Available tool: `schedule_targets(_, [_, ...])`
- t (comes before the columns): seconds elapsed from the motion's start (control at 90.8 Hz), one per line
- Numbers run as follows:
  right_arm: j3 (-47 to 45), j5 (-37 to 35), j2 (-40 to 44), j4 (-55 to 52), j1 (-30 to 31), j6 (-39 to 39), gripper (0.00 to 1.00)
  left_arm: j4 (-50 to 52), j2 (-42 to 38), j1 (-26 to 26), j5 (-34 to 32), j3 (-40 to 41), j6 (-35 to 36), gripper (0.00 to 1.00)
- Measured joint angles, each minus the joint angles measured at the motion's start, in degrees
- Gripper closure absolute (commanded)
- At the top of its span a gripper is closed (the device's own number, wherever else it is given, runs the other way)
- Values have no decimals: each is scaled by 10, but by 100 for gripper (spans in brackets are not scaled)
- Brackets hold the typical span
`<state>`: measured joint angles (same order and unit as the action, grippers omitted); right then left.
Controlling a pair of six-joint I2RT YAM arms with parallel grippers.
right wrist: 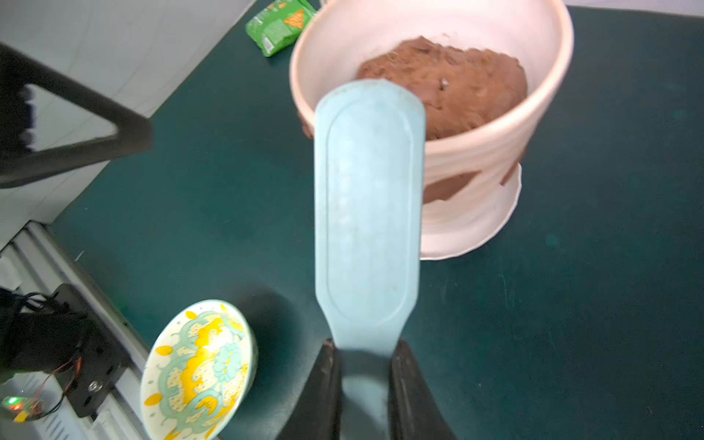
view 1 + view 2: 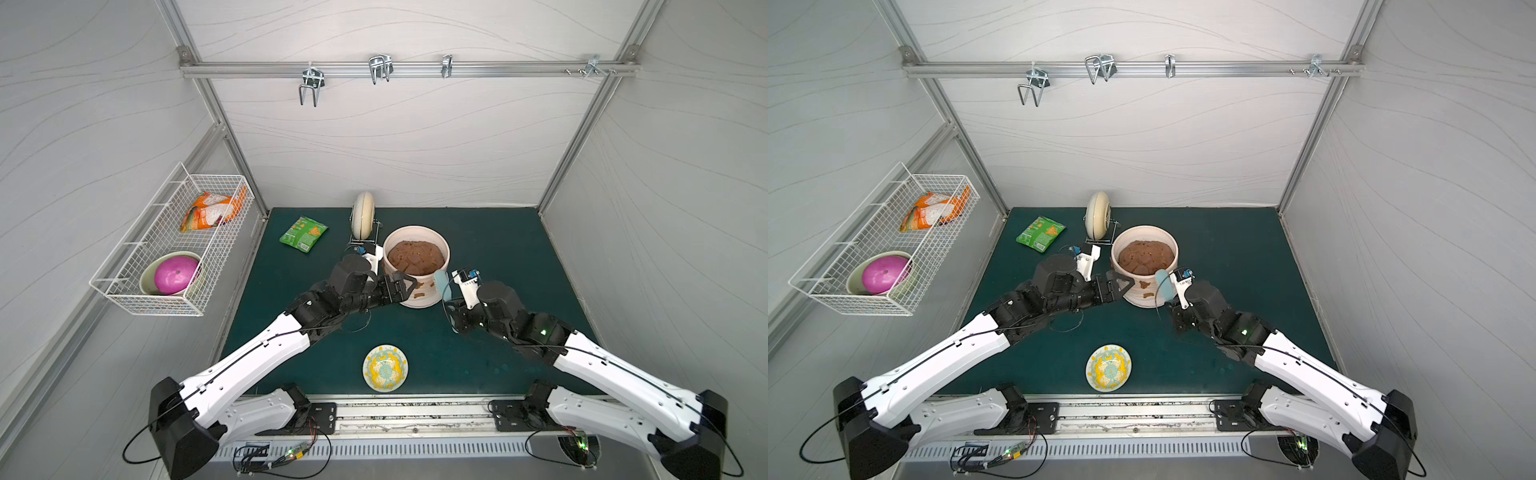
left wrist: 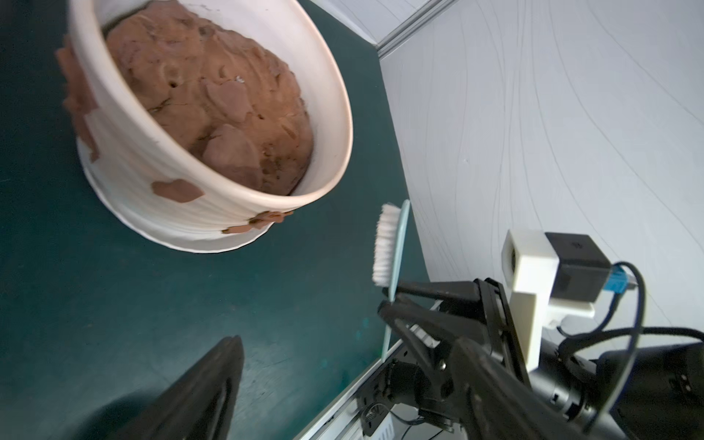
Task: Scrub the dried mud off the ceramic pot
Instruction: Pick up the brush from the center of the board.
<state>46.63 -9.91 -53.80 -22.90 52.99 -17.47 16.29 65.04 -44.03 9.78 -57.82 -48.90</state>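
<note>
Ribbed white pot stands mid-scene on the desk, reddish mud patches on its wall. The right pincer pinches a blue brush; the left pincer is spread beside the pot. The green packet has print that seems illegible.

The setting is a robotics laboratory test cell. Indicators: an aluminium frame fitted with hooks, white wall panels, a green mat as work surface, a left arm and right arm mounted on a base rail, and exposed wiring.
</note>
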Motion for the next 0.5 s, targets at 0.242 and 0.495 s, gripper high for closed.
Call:
schedule_targets(0.242, [43, 35, -40, 1, 18, 35, 92, -12, 57, -12, -24, -16, -26, 29])
schedule_targets(0.495, [63, 55, -61, 1, 30, 55, 92, -21, 68, -12, -24, -18, -50, 50])
